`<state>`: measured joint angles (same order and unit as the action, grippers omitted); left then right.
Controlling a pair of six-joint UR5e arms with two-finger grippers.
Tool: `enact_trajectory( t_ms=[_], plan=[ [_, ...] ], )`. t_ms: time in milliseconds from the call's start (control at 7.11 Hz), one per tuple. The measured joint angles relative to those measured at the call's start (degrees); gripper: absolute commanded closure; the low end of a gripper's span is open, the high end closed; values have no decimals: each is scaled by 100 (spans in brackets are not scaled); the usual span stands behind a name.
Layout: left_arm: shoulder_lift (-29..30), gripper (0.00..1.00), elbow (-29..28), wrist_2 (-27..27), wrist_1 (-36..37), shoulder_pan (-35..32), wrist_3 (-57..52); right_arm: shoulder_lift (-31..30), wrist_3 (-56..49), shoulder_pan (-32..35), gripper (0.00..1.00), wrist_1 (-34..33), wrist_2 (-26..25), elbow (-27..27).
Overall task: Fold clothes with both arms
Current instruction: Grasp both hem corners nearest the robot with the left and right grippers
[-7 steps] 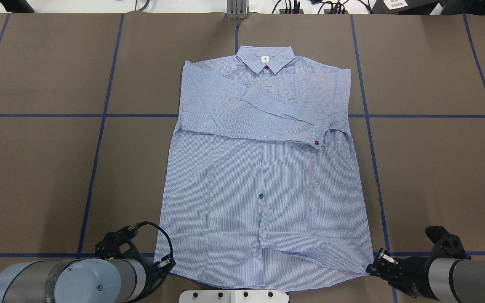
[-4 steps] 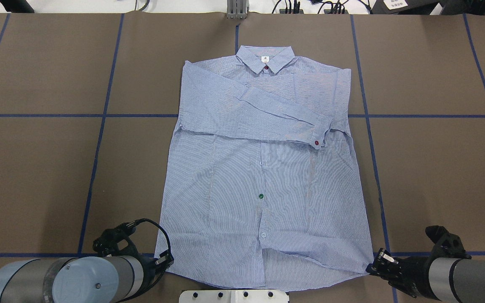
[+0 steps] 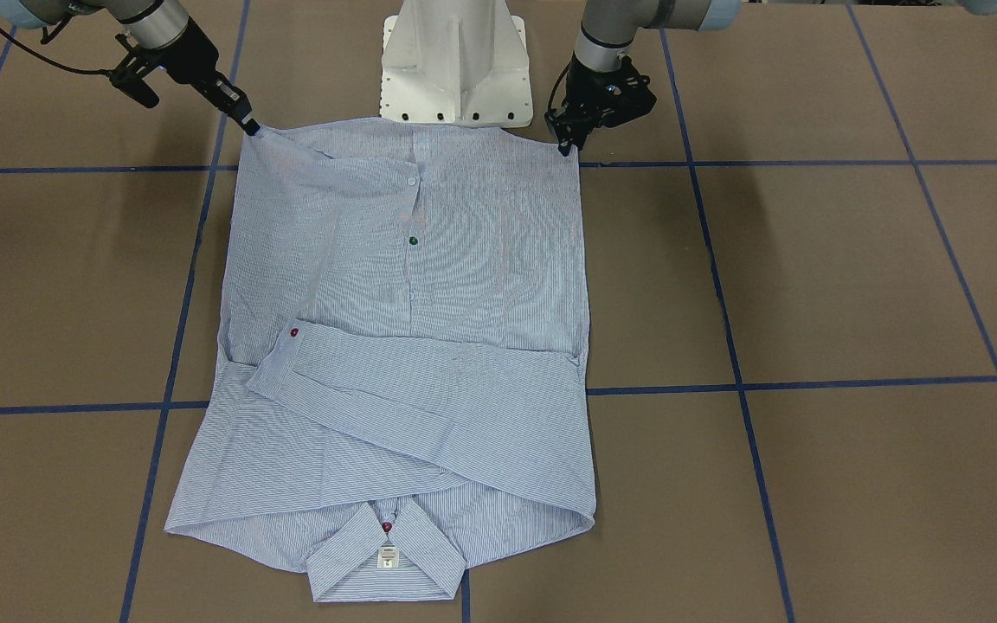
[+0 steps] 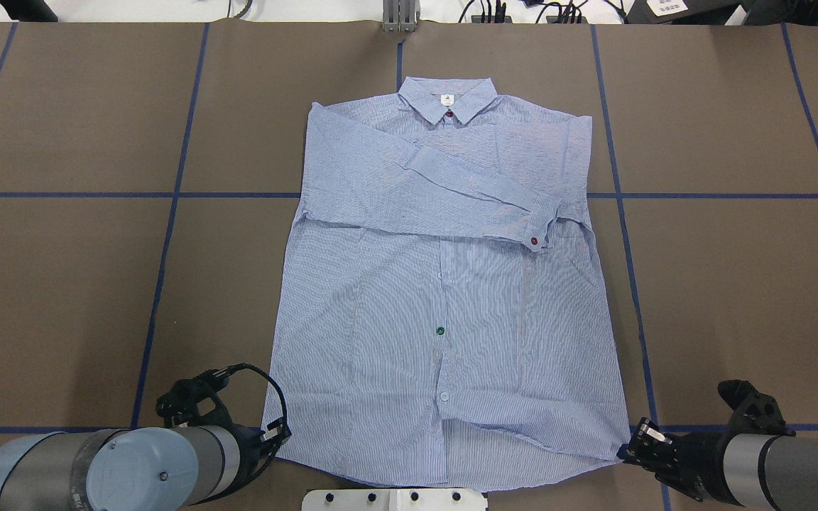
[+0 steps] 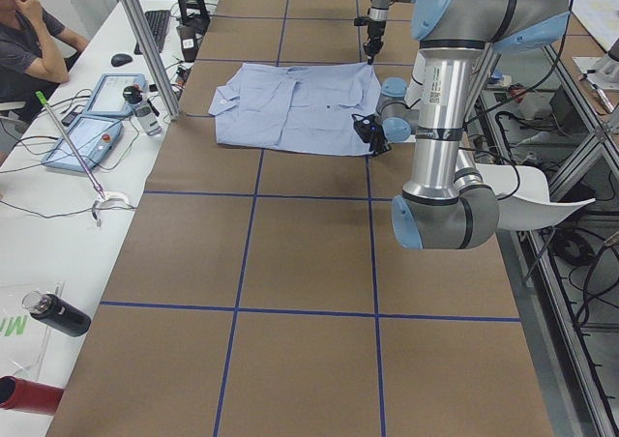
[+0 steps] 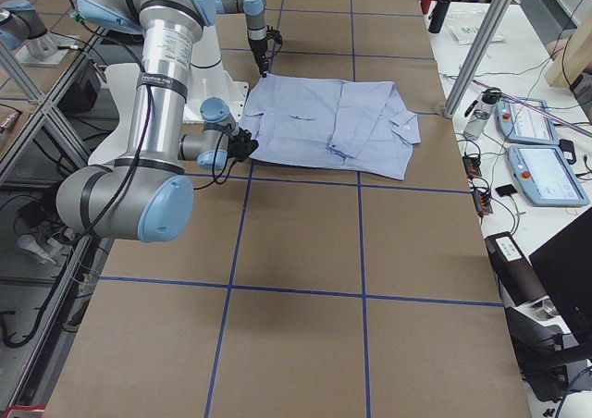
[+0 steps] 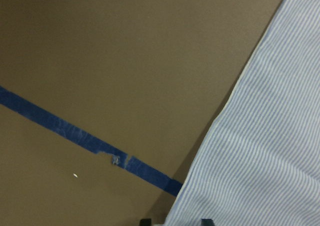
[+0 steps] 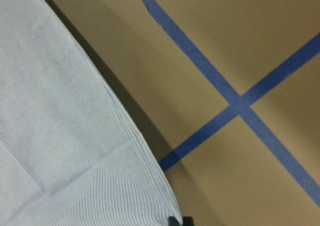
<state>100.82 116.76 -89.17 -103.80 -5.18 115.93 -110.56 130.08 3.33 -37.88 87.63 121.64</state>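
Black left claw (image 7: 174, 222), tips barely visible

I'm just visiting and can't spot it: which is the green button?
Find the striped blue shirt on the brown table. On its front, between the folded sleeve and the hem, sits the green button; the buttons next to it are white.

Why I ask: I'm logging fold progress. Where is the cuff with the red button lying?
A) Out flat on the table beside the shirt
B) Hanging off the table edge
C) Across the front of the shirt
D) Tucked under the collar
C: in the overhead view the cuff rests on the front of the shirt, its sleeve folded across the chest below the collar.
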Motion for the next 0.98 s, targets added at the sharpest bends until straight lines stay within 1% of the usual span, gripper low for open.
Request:
enact_trajectory(
  t_ms=[281, 422, 703, 844, 984],
  plan=[
    [-6, 100, 82, -5, 4, -13, 4, -1, 2, 0, 100, 0, -2, 13],
    [-105, 100, 291, -11, 11, -28, 2, 1, 4, 1, 100, 0, -8, 21],
    [-661, 100, 1072, -38, 17, -35, 0, -3, 1, 37, 100, 0, -9, 78],
    [-822, 100, 1339, -63, 15, -39, 2, -18, 0, 87, 100, 0, 1, 164],
    [-832, 100, 1478, -87, 3, -37, 12, -27, 0, 162, 100, 0, 20, 276]
  ],
)
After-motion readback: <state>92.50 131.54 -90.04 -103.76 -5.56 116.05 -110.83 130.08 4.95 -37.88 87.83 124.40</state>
